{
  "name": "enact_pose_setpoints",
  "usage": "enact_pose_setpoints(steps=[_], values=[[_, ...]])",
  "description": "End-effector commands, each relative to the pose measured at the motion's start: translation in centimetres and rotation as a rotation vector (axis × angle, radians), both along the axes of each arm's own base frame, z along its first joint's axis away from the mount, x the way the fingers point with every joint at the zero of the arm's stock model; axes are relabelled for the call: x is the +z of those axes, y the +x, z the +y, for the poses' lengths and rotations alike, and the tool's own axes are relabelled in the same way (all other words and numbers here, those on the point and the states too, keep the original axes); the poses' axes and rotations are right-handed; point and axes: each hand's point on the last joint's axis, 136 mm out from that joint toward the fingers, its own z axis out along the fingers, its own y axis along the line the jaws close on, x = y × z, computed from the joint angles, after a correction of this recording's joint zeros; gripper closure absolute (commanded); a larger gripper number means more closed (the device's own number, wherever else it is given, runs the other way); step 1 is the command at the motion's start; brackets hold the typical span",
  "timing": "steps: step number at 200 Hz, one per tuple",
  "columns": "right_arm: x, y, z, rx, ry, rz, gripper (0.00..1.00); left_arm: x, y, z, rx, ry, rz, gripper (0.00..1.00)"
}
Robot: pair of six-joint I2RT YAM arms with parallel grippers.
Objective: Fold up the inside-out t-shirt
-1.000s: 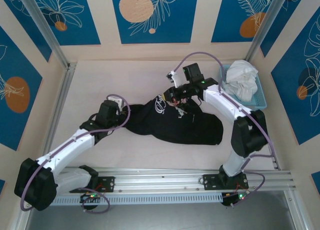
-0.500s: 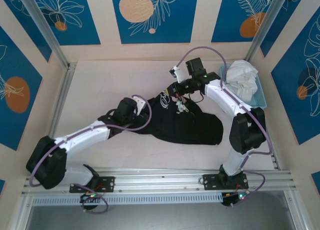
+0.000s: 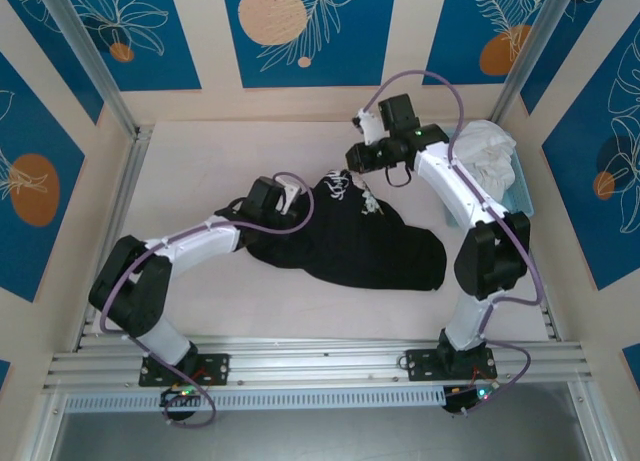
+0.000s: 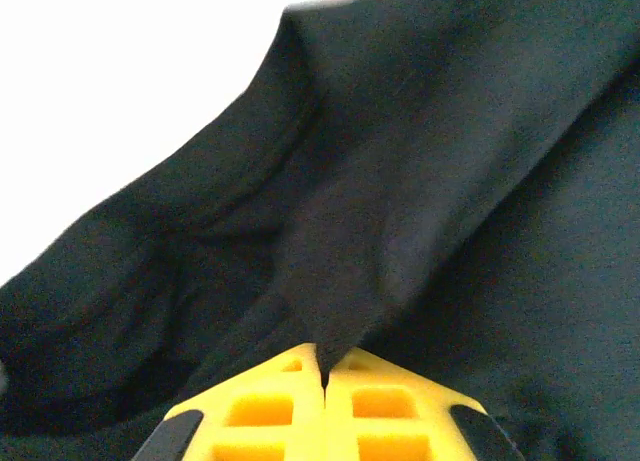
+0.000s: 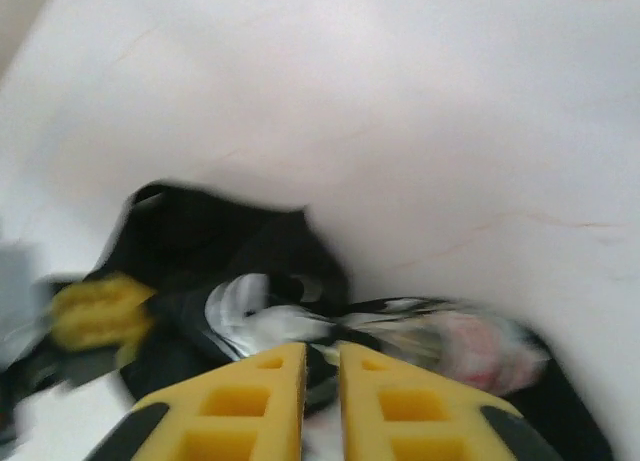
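The inside-out t-shirt is found bunched at the middle of the desk, its long axis running from far left to near right. The left pincer is closed tight on a ridge of black cloth at the shirt's left end. The right pincer is held just beyond the far edge, jaws narrowly parted, nothing gripped. That far edge is judged nearer the right arm.

T-shirt smeared by motion blur in right wrist view.
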Motion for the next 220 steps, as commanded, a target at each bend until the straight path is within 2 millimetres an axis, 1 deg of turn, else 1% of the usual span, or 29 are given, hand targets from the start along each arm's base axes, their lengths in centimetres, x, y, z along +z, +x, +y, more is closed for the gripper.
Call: enact_pose_setpoints(steps=[1, 8, 19, 27, 36, 51, 60, 67, 78, 84, 93, 106, 117, 135, 145, 155, 163, 167, 173, 180, 191, 201, 209, 220], values=[[-0.7, 1.4, -4.7, -0.232, -0.183, -0.026, 0.68, 2.9, -0.7, -1.3, -0.026, -0.186, 0.062, 1.00], [-0.1, 1.0, -4.4, -0.226, -0.200, -0.070, 0.63, 3.5, -1.0, -1.2, -0.020, -0.224, 0.079, 1.00], [0.6, -0.3, -3.2, -0.175, -0.207, -0.136, 0.58, 4.3, -1.3, -1.2, -0.018, -0.282, 0.096, 1.00], [0.9, -1.7, -1.7, -0.113, -0.194, -0.175, 0.55, 4.8, -1.5, -1.0, -0.014, -0.316, 0.105, 1.00], [1.1, -3.8, 0.8, -0.013, -0.157, -0.209, 0.54, 5.2, -1.7, -0.9, -0.011, -0.337, 0.112, 1.00], [0.2, -7.7, 4.9, 0.144, -0.092, -0.226, 0.51, 5.5, -1.9, -0.5, -0.003, -0.342, 0.121, 1.00], [-0.5, -9.9, 7.0, 0.223, -0.052, -0.222, 0.50, 5.7, -2.0, -0.1, 0.007, -0.344, 0.124, 1.00], [-1.2, -11.3, 8.3, 0.271, -0.028, -0.216, 0.49, 5.9, -1.9, 0.1, 0.016, -0.352, 0.125, 1.00], [-2.3, -13.0, 10.0, 0.330, 0.002, -0.218, 0.46, 6.1, -1.8, 0.6, 0.034, -0.368, 0.133, 1.00], [-2.8, -13.6, 10.8, 0.350, 0.016, -0.219, 0.43, 6.3, -1.8, 0.8, 0.043, -0.383, 0.139, 1.00], [-3.9, -14.4, 11.9, 0.379, 0.035, -0.207, 0.42, 6.7, -1.7, 1.0, 0.052, -0.405, 0.146, 1.00], [-5.4, -14.9, 13.1, 0.399, 0.044, -0.192, 0.40, 7.0, -1.6, 1.4, 0.063, -0.431, 0.156, 1.00], [-6.8, -14.9, 13.9, 0.407, 0.039, -0.186, 0.38, 7.2, -1.5, 1.6, 0.070, -0.450, 0.161, 1.00], [-9.3, -13.6, 14.4, 0.369, -0.005, -0.185, 0.35, 7.6, -1.4, 2.0, 0.079, -0.475, 0.168, 1.00], [-10.7, -12.7, 14.2, 0.334, -0.032, -0.190, 0.34, 7.6, -1.3, 2.3, 0.090, -0.483, 0.175, 1.00], [-11.7, -11.8, 14.1, 0.306, -0.050, -0.191, 0.34, 7.7, -1.3, 2.6, 0.100, -0.488, 0.176, 1.00], [-12.0, -11.2, 14.0, 0.285, -0.063, -0.194, 0.38, 7.8, -1.2, 2.9, 0.109, -0.491, 0.176, 1.00], [-12.1, -10.9, 13.8, 0.272, -0.071, -0.198, 0.44, 7.8, -1.1, 3.1, 0.116, -0.494, 0.176, 1.00], [-11.9, -10.6, 13.5, 0.254, -0.081, -0.205, 0.60, 7.8, -1.1, 3.4, 0.129, -0.492, 0.177, 1.00], [-11.3, -10.5, 13.1, 0.246, -0.082, -0.214, 0.74, 7.7, -0.9, 3.9, 0.150, -0.487, 0.177, 1.00], [-9.6, -10.7, 12.3, 0.240, -0.049, -0.226, 0.88, 7.5, -0.7, 4.7, 0.189, -0.464, 0.168, 1.00], [-7.8, -11.4, 11.6, 0.253, 0.021, -0.214, 0.96, 7.3, -0.3, 5.6, 0.231, -0.425, 0.148, 1.00], [-6.5, -12.0, 11.1, 0.271, 0.091, -0.187, 1.00, 7.0, 0.0, 6.2, 0.257, -0.398, 0.134, 1.00], [-4.9, -12.9, 10.4, 0.284, 0.196, -0.142, 1.00, 6.6, 0.4, 6.9, 0.291, -0.364, 0.114, 1.00]])
